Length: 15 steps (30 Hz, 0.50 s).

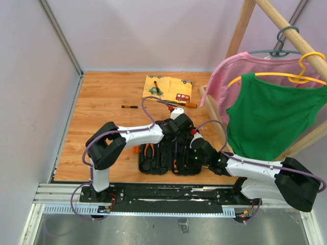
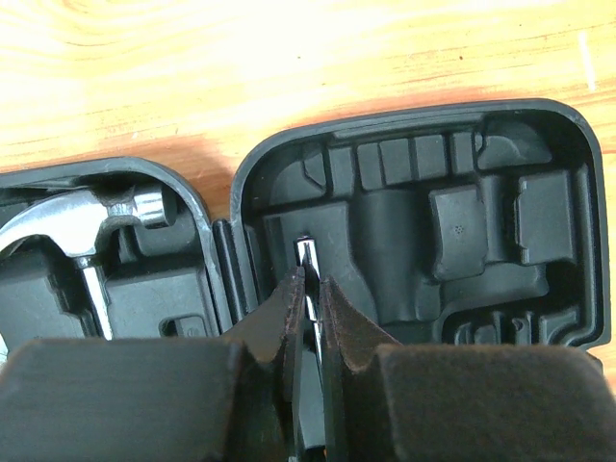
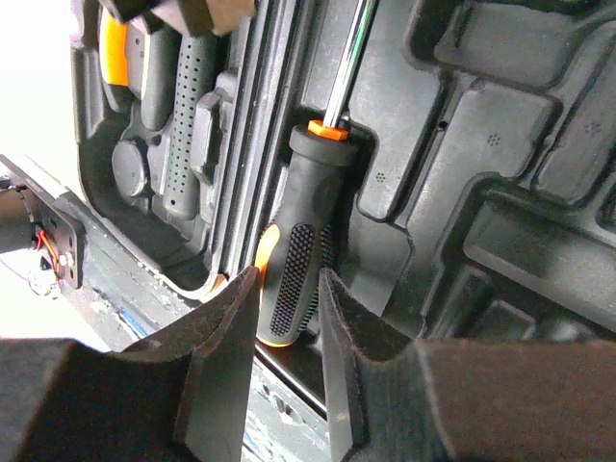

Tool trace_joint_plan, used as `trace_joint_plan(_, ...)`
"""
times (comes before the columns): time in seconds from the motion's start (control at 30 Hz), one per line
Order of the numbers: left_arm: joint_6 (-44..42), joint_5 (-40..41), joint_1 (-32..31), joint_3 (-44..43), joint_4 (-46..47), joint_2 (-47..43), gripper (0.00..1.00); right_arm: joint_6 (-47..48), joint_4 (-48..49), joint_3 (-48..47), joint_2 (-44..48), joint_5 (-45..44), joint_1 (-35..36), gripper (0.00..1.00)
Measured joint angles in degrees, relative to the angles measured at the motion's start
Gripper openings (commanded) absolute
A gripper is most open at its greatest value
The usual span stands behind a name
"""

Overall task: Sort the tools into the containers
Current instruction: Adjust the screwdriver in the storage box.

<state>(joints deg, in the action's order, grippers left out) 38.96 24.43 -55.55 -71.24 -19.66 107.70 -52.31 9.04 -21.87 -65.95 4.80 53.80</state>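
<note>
The orange-and-black-handled screwdriver (image 3: 303, 192) is held at both ends over the right half of the open black tool case (image 2: 539, 125). The left gripper (image 2: 308, 289) is pinched almost shut on the bare steel shaft, whose bright tip pokes out just ahead of its fingers. The right gripper (image 3: 287, 279) is narrowed onto the butt of the handle, one pad on each side. The handle lies along the inner wall of the case, directly under the right gripper. Whether the shaft already sits down in its moulded groove is hard to tell from the left wrist view, since the fingers hide most of it. To the left of the left gripper, in the other half of the case, the claw hammer (image 2: 77, 217) is seated in its slot. Beyond the case rim is bare wooden desk (image 2: 289, 58). The screwdriver looks light and fully rigid, so it should not sag or flex. The polished shaft is thin and slick, though — it can roll or slide between flat pads. The handle is the better hold: its dotted rubber grip is fat and gives the pads friction. The slot is a snug plastic moulding, so seating probably calls for a straight downward press — a tilted tool would likely ride up on the ribs.
</note>
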Motion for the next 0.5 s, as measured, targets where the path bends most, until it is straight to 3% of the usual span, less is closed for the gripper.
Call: trace_joint_plan(0.5, 0.0, -0.1, 0.3, 0.4, 1.2, -0.1, 0.08, 0.6, -1.7, -2.4, -3.0, -0.6, 0.3, 0.19)
